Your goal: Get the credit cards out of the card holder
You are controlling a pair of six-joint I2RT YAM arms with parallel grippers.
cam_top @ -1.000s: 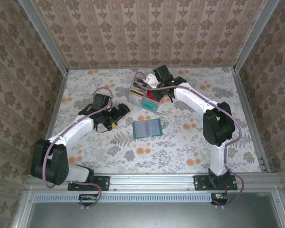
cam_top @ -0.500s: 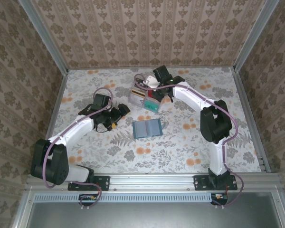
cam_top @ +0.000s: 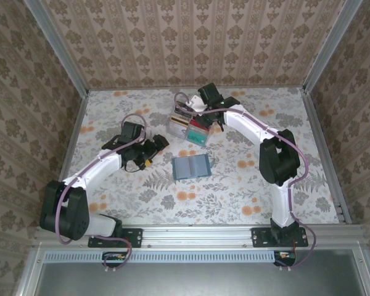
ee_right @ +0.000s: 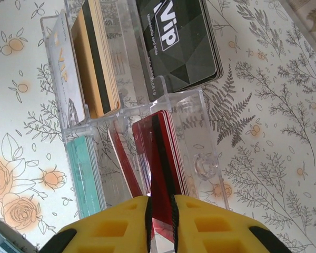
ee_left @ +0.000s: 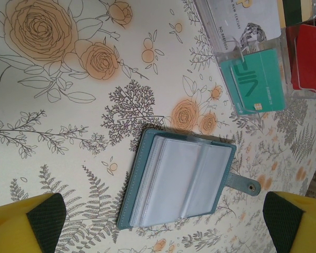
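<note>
1. Progress: card holder (ee_left: 176,184) lies open mid-table and its sleeves look empty. The credit cards (ee_right: 179,42) stand in the clear tray (ee_right: 200,105) beyond it. Judged near done, w/ one red card (ee_right: 158,153) left to drop.
2. R gripper (ee_right: 160,211): fingers close either side of the red card, over the tray. Pinching or loose, can't tell.
3. L gripper (cam_top: 155,151): spread wide, empty, left of holder.
4. Holder long axis runs L–R in top view, slightly tilted, inside facing up.

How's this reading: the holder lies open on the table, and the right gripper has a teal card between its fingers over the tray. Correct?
Not quite. The right gripper has a red card between its fingers, not a teal one, as the right wrist view shows. The teal card stands in the tray. The holder does lie open on the table.
</note>
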